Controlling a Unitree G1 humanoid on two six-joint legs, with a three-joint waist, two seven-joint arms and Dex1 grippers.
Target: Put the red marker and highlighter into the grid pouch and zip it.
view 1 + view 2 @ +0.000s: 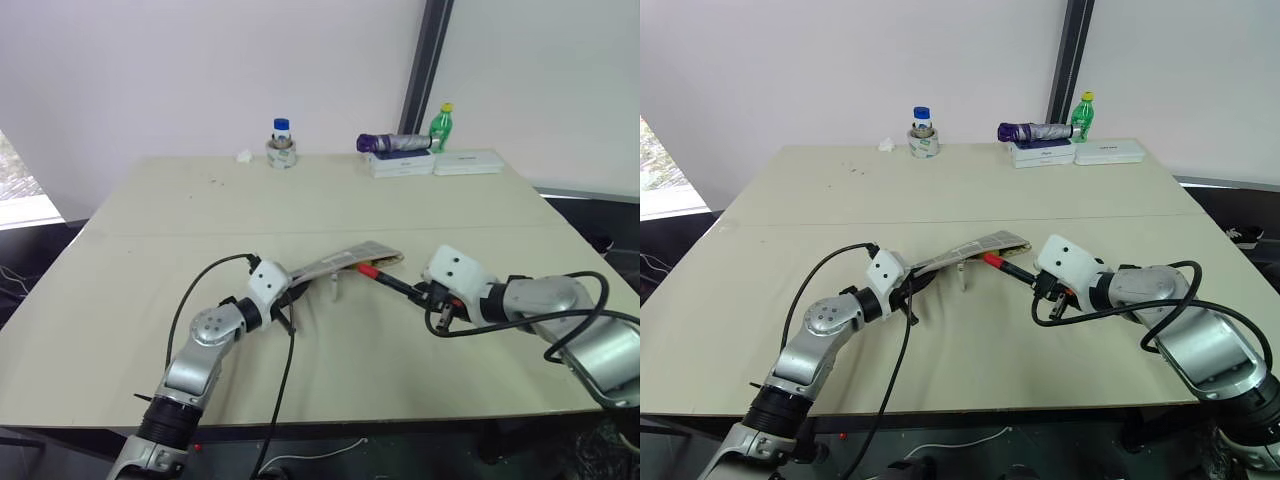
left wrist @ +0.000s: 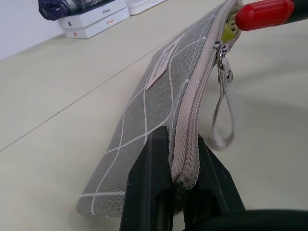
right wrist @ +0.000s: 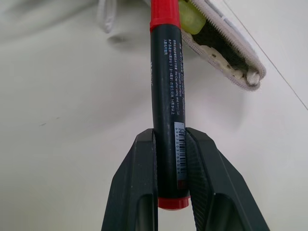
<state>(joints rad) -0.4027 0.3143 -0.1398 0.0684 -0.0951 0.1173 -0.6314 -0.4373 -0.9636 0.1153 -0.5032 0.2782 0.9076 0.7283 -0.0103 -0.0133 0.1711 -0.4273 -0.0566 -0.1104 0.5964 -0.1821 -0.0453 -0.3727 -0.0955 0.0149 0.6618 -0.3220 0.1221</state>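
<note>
**Red marker at the mouth of the pouch**

The red marker (image 3: 167, 96) sits pinched between the two fingers of my right gripper (image 3: 169, 144), its red cap at the open end of the grid pouch (image 2: 159, 96). The yellow highlighter (image 3: 191, 17) lies inside that opening. My left gripper (image 2: 180, 159) is clamped on the pouch's closed end, holding it off the table (image 1: 150, 220). The zipper pull (image 2: 224, 72) and its strap hang down near the mouth.

Bright, even, diffuse light. I see daylight glare at the far-left window (image 1: 15, 175), soft shadows beneath the grid pouch (image 1: 345, 262), and close-range softness on black fingers (image 2: 149, 192) in wrist views.
</note>
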